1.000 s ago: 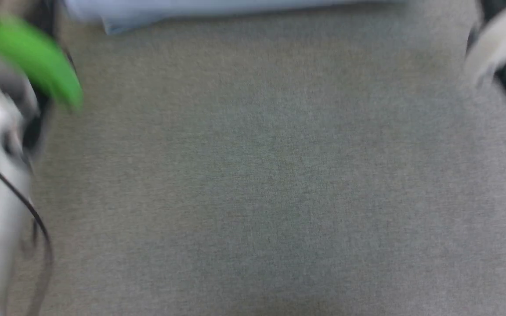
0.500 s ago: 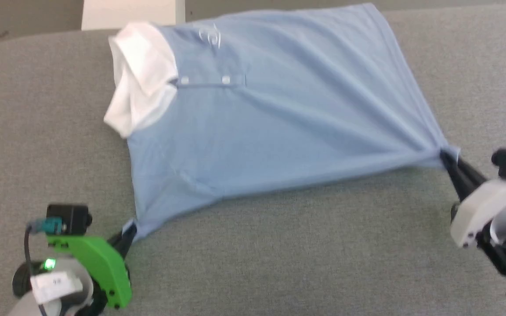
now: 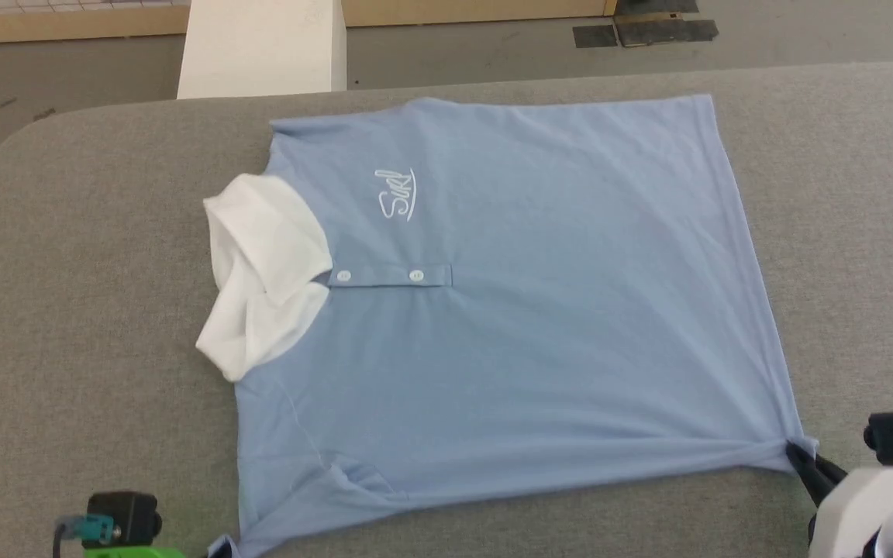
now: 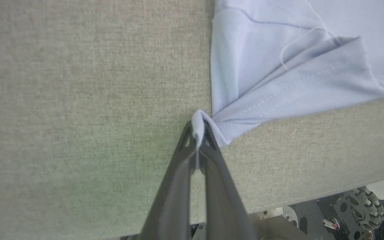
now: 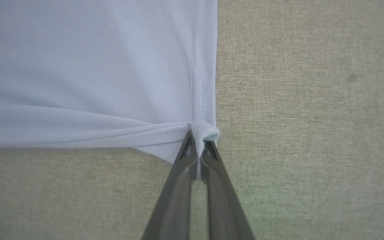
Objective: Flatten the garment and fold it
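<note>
The garment [image 3: 508, 325], a light blue soft knit polo shirt with a white collar [image 3: 260, 271], lies front-up on the grey cloth-covered table [image 3: 90, 310] in the head view, collar at 9 o'clock and hem at 3 o'clock. Its 4 o'clock corner is drawn to a point where the right gripper [image 3: 801, 459], two long dark fingers, nips it. The 7 o'clock corner runs to the bottom edge, and what holds it there is hard to make out here.

In the left wrist view the left gripper [image 4: 197, 130] is pressed together on a small tuft of that corner, with a rumpled sleeve fold [image 4: 288, 63] at 1 o'clock.

In the right wrist view the fingers pinch the hem corner, and taut creases fan toward 9 o'clock.

My judgement of the risks: each hold is a mere tuft, so a harder pull could slip it free. The table's rim is near, so dragging closer could spill cloth over. Folding now would trap the rumpled sleeve.
</note>
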Available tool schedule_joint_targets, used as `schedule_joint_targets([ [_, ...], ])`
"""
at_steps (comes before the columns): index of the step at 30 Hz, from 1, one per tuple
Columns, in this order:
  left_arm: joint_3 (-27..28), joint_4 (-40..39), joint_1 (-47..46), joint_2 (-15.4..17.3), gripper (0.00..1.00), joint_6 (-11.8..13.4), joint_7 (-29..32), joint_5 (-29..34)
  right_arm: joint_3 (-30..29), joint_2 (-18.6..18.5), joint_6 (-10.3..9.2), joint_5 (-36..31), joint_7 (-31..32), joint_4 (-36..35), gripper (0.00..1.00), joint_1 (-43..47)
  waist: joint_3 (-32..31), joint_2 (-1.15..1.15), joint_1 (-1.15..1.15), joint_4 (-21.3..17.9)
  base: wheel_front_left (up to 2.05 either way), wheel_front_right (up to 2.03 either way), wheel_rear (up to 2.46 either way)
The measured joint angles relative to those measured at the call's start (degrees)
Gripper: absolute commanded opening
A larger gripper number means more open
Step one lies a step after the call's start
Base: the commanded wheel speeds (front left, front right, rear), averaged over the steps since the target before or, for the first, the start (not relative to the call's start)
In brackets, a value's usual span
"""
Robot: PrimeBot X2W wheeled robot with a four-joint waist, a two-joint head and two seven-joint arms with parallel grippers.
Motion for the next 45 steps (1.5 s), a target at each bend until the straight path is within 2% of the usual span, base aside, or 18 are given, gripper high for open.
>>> schedule_joint_targets([
  [4, -0.8, -0.3, 1.7, -0.5, 0.0, 0.2, -3.2, 1.4, -2.3, 2.3, 0.0, -0.4, -0.5, -1.6, 0.0, 2.9, -0.3, 0.0, 0.0, -0.1, 0.0, 0.0, 0.0],
  [10, -2.0, 1.5, -0.2, -2.9, 0.0, -1.4, -18.3, 10.6, -2.9, 4.5, -0.01, -2.2, -10.6, -3.6, 0.0, 4.8, -0.5, 0.0, 0.0, -0.1, 0.0, 0.0, 0.0],
  [14, -3.8, 4.6, -5.0, -5.0, 0.0, -2.6, -26.0, 16.1, -1.1, 4.4, -0.02, -2.9, -16.1, -3.2, 0.0, 4.6, -0.5, 0.0, 0.0, -0.3, 0.0, 0.0, 0.0],
  [19, -4.9, 7.3, -11.9, -6.1, 0.0, -3.5, -30.9, 20.5, 1.1, 2.8, -0.02, -3.3, -19.1, -3.2, 0.0, 2.7, -0.3, 0.0, 0.0, -0.7, 0.0, 0.0, 0.0],
  [24, -5.4, 9.0, -19.6, -5.9, 0.0, -5.6, -30.7, 22.5, 2.1, 0.9, -0.02, -3.2, -18.1, -3.3, 0.0, -2.2, 0.2, 0.0, 0.0, -1.0, 0.0, 0.0, 0.0],
  [29, -5.4, 10.2, -27.3, -4.9, 0.0, -7.9, -28.2, 22.9, 3.3, -0.7, -0.02, -2.8, -15.9, -2.7, 0.0, -7.7, 1.5, 0.0, 0.0, -1.2, 0.0, 0.0, 0.0],
  [33, -5.1, 13.2, -33.8, -4.1, 0.0, -10.1, -25.0, 22.6, 5.4, -2.6, -0.02, -1.6, -13.0, 0.4, 0.0, -13.7, 3.5, 0.0, 0.0, -1.6, 0.0, 0.0, 0.0],
  [37, -4.9, 17.3, -36.8, -3.9, 0.0, -11.2, -20.4, 20.7, 7.3, -3.9, -0.02, 0.9, -10.5, 4.0, 0.0, -18.6, 5.7, 0.0, 0.01, -1.9, 0.0, 0.0, 0.0],
  [45, -4.8, 22.3, -38.8, -3.9, 0.0, -11.4, -12.3, 16.9, 10.9, -6.2, -0.02, 5.9, -3.9, 10.0, 0.0, -27.4, 9.9, 0.0, 0.01, -2.2, 0.0, 0.0, 0.0],
])
